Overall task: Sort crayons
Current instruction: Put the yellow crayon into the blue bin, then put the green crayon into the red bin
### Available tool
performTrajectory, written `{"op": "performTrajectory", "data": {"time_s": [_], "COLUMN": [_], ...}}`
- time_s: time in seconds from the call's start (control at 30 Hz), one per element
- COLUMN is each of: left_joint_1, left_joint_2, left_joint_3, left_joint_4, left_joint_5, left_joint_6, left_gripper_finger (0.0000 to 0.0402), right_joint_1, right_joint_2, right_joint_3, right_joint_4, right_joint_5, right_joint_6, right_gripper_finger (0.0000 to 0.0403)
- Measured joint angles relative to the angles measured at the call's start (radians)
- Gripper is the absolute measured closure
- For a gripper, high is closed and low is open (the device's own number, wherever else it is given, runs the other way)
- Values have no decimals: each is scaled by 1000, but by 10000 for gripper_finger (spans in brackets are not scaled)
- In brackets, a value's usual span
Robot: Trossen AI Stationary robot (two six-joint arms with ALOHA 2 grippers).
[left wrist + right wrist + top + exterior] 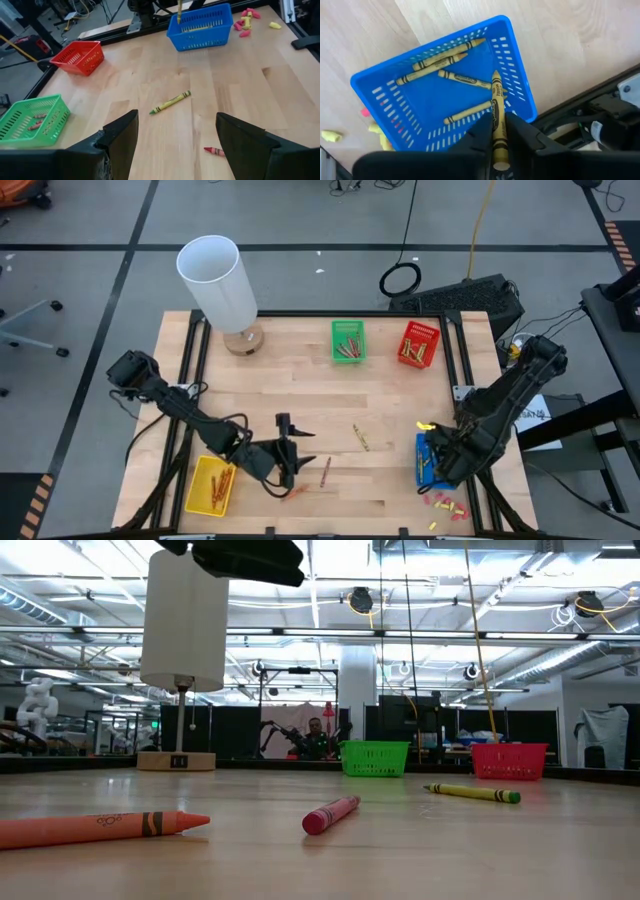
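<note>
crayons were mostly sorted. the right gripper (497,145), at the high view's lower right, pinched an olive-yellow crayon (497,112) upright over the blue basket (517,85), which already held four like it. the left gripper (175,145), fingers spread and empty, hovered low centre above loose crayons (360,437). the green basket (348,342), red basket (419,345) and yellow basket (212,485) held some.

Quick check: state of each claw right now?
Left claw: open, holding nothing.
Right claw: closed on an olive-yellow crayon above the blue basket.
</note>
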Motion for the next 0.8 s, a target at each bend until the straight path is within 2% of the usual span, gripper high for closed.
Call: {"op": "performTrajectory", "data": {"time_s": [0.3, 0.47, 0.57, 0.67, 0.8], "left_joint_1": [-1, -1, 1, 1, 1], "left_joint_2": [0, 0, 0, 0, 0], "left_joint_3": [0, 0, 0, 0, 0], "left_joint_4": [-3, -25, -28, -28, -29], "left_joint_5": [2, 5, 5, 5, 5], "left_joint_6": [-26, -26, -26, -27, -51], "left_gripper_finger": [137, 137, 137, 137, 137], "right_joint_1": [0, 0, 0, 0, 0], "right_joint_2": [0, -1, 0, -1, -1], "right_joint_3": [-25, -25, -19, 4, 24], "right_joint_4": [38, 145, 210, 250, 345], "right_joint_5": [-4, -115, -129, -95, 67], "right_joint_6": [71, 6, -2, -7, -102], "right_gripper_finger": [296, 268, 267, 273, 276]}}
